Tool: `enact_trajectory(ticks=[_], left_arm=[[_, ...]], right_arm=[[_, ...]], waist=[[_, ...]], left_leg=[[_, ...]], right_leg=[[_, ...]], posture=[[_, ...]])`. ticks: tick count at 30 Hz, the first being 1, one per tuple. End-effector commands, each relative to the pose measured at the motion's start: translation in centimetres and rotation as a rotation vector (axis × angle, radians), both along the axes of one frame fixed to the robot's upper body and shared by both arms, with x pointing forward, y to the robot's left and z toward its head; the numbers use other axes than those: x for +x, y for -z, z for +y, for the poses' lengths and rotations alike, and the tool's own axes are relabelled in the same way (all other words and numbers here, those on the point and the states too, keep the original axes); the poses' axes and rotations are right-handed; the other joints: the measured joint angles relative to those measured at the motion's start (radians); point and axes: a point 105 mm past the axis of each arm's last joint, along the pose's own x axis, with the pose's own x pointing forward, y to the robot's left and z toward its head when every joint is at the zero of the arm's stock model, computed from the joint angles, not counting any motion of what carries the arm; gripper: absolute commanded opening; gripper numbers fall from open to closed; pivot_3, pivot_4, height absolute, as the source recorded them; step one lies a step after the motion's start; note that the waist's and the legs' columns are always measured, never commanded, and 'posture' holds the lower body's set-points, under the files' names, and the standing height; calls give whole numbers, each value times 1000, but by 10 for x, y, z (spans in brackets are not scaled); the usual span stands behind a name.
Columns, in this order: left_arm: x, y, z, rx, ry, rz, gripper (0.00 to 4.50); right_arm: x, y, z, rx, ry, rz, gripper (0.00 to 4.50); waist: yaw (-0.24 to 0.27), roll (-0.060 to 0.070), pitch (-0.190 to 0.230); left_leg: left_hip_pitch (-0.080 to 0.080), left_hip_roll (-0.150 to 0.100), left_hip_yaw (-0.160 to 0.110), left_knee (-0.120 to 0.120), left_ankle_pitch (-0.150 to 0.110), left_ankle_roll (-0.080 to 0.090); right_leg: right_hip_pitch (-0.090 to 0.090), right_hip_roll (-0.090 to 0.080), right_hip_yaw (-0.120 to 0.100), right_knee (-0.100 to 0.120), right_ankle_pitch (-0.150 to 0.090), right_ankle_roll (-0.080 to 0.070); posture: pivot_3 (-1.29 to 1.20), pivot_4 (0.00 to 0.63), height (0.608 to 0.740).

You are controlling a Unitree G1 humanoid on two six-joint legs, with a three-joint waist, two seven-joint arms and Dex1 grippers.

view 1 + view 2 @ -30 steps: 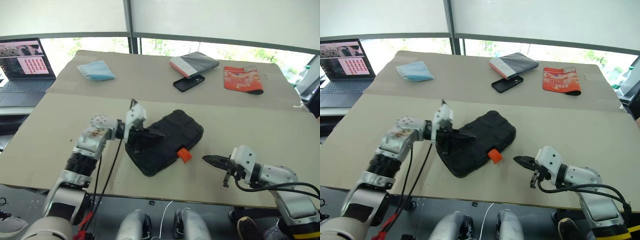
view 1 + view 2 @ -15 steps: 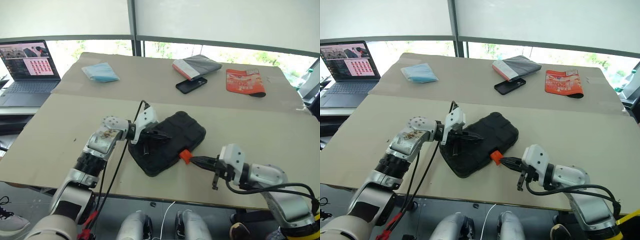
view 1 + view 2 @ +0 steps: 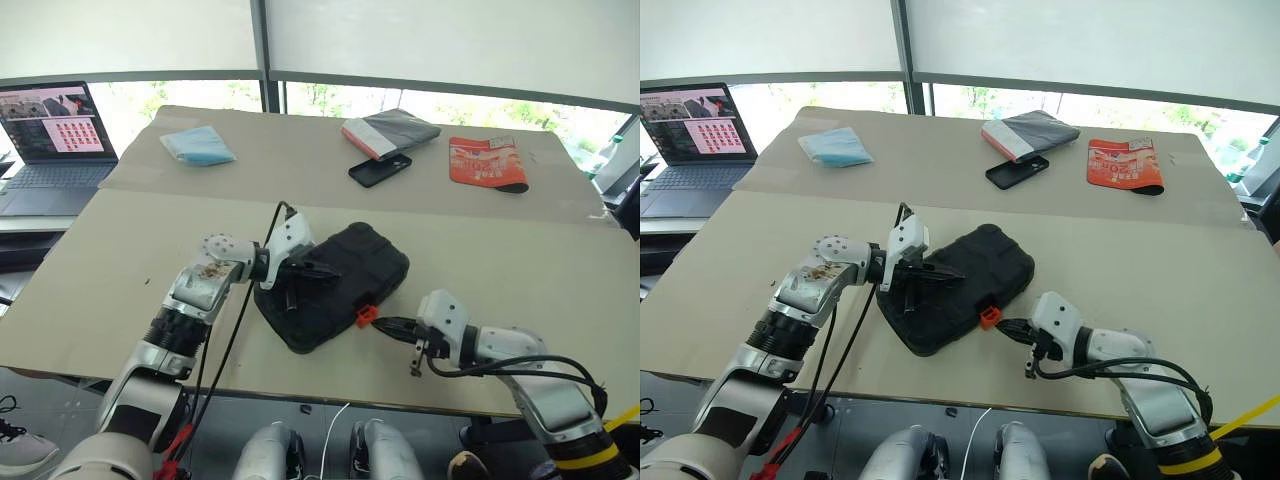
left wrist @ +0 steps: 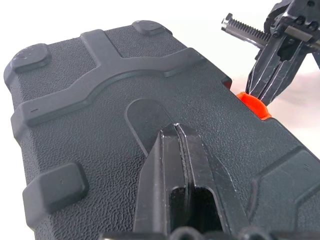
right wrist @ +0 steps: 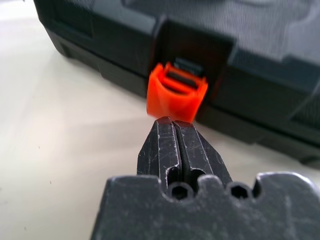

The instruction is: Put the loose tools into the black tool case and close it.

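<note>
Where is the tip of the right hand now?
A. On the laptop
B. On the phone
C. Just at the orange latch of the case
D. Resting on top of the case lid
C: the right hand, fingers shut, points at the orange latch on the front edge of the case.

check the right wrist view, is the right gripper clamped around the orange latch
No, the right gripper is shut, its tips just short of the orange latch on the black tool case.
</note>
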Motion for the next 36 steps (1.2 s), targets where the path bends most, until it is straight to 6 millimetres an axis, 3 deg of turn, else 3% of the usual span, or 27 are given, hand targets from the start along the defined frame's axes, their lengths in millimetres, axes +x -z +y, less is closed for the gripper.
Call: enact_trajectory(ticks=[1, 8, 20, 36], left_arm=[[-2, 26, 10, 65, -44, 91, 18], [-1, 27, 9, 66, -46, 91, 18], [-3, 33, 10, 77, -44, 109, 18], [-8, 38, 11, 91, -30, 140, 18]], right_arm=[[5, -3, 3, 26, 22, -22, 0], [10, -5, 20, 92, -5, -46, 0], [12, -47, 23, 235, 1, -126, 0], [9, -51, 26, 247, -41, -106, 0]], waist=[[0, 0, 0], [0, 0, 0], [-3, 0, 0], [-10, 1, 0]], left_leg=[[0, 0, 0, 0, 0, 0], [0, 0, 0, 0, 0, 0], [0, 0, 0, 0, 0, -1], [0, 0, 0, -1, 0, -2]], right_leg=[[0, 0, 0, 0, 0, 0], [0, 0, 0, 0, 0, 0], [-1, 0, 0, 0, 0, 0], [-2, 0, 0, 0, 0, 0]], posture=[[0, 150, 740], [0, 150, 740], [0, 150, 740], [0, 150, 740]])
